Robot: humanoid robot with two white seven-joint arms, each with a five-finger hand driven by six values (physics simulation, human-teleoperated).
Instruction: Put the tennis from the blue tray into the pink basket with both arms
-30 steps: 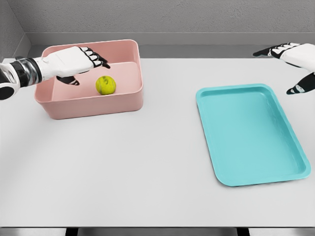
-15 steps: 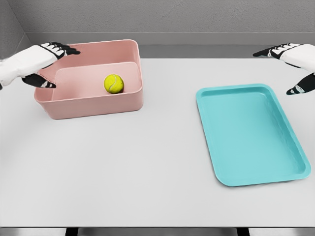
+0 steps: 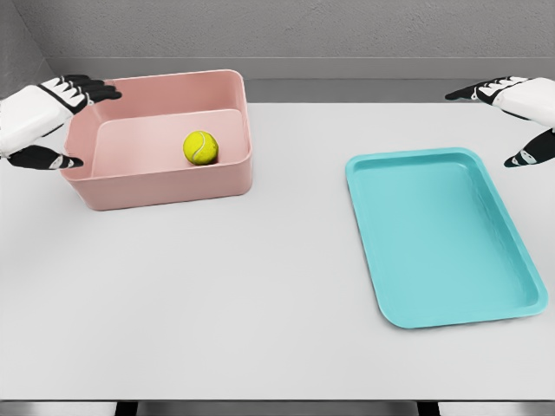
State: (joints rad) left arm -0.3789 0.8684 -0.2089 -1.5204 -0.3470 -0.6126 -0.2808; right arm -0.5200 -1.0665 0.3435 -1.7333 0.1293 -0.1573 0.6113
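Observation:
The yellow-green tennis ball (image 3: 200, 147) lies inside the pink basket (image 3: 165, 182), towards its right side. My left hand (image 3: 65, 117) hovers at the basket's left end, outside its rim, fingers spread and holding nothing. The blue tray (image 3: 442, 238) sits on the right half of the table with nothing in it. Beyond the tray's far right corner, at the picture's right edge, my right hand (image 3: 507, 121) hangs open.
The white table (image 3: 260, 295) carries only the basket and the tray. A grey wall runs behind the table's far edge.
My left hand has drawn back leftward out of the basket to its left end. The ball rolled a little to the right, then settled. The right hand has not moved.

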